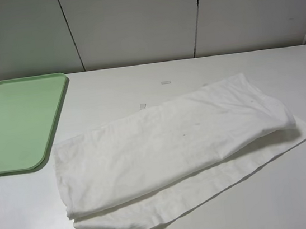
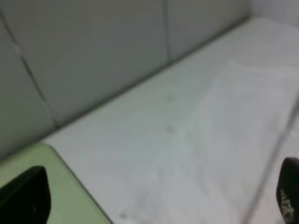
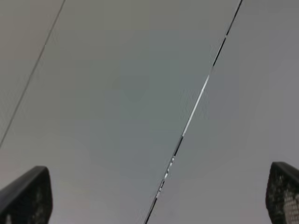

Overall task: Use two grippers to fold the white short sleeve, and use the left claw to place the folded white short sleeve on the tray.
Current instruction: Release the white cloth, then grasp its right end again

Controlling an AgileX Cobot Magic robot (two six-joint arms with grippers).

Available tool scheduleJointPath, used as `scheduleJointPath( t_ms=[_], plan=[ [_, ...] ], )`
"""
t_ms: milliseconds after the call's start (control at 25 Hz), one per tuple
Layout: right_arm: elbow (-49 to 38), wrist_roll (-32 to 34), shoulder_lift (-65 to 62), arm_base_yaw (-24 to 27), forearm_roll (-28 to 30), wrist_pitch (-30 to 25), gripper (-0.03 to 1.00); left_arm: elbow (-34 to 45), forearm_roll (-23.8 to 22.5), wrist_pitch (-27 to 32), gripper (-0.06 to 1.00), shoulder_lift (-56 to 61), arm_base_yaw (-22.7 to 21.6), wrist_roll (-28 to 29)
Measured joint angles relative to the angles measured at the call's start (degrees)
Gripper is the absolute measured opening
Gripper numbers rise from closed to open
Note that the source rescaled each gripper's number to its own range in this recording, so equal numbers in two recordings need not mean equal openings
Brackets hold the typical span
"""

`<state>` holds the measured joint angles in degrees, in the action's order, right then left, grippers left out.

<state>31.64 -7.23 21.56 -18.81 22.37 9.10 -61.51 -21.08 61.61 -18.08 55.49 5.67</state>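
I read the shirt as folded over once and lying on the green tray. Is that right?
Not quite. The shirt is folded over once, but it lies on the table, just right of the tray, not on it. The exterior high view shows this.

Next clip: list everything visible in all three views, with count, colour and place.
short sleeve: one, white, folded over, middle of the table.
tray: one, light green, left of the short sleeve.
tape strips: two, pale, behind the short sleeve.
table: one, white, under everything.
wall panels: several, grey-white, behind the table.
left fingers: two, black, spread, holding nothing, near the tray's corner.
right fingers: two, black, spread, facing the wall.
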Motion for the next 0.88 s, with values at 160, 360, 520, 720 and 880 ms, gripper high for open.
scheduleJointPath(
  t_ms=[160,360,520,720,880],
  plan=[
    [0.0,2.0,0.0,0.0,-1.4,-0.6,1.00,3.4,5.2,3.3,0.97,4.5,0.0,-2.5],
    [0.0,2.2,0.0,0.0,-1.6,-2.5,1.00,12.3,11.5,4.8,0.97,9.3,0.0,-4.1],
    [0.0,2.2,0.0,0.0,-1.6,-5.0,1.00,21.5,14.5,4.8,0.97,11.5,0.0,-4.2],
    [0.0,2.2,0.0,0.0,-1.6,-6.8,1.00,31.2,19.5,4.7,0.97,11.8,0.0,-4.2],
    [-0.1,2.2,0.0,0.0,-1.6,-9.1,1.00,31.9,19.8,4.2,0.97,11.8,0.0,-4.2]
  ],
)
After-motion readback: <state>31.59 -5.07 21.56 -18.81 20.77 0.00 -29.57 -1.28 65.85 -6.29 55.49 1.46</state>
